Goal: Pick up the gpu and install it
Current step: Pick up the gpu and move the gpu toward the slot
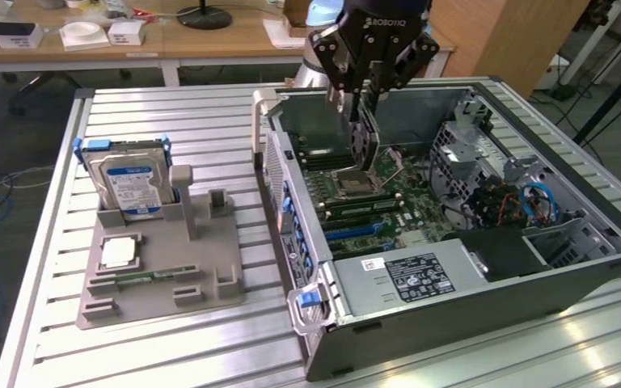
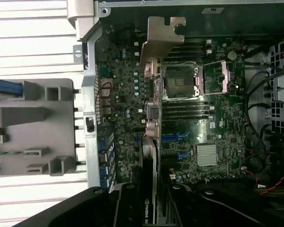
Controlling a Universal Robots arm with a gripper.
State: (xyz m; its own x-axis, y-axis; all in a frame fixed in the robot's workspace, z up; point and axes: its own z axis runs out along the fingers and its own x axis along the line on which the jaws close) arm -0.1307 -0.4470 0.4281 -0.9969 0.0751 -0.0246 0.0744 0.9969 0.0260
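Clearly, the gpu [image 1: 362, 144] is pinched between the fingers of the gripper [image 1: 356, 109], whose jaws are partly closed on its upper edge. The card is hung directly below the gripper inside the open computer case [image 1: 483, 303], its long axis close to level, just above the motherboard [image 1: 407, 202] near the CPU socket [image 1: 352, 184]. In the wrist view the gpu [image 2: 151, 142] is seen edge-on, with its silvery bracket [image 2: 163, 35] at the end far from the gripper [image 2: 149, 205]. The blue expansion slots [image 1: 356, 232] are found a little apart from the card, toward the power supply [image 1: 413, 275]. Open room is left above the board; the case walls and the cable bundle [image 1: 504, 202] are judged the edges to be minded.
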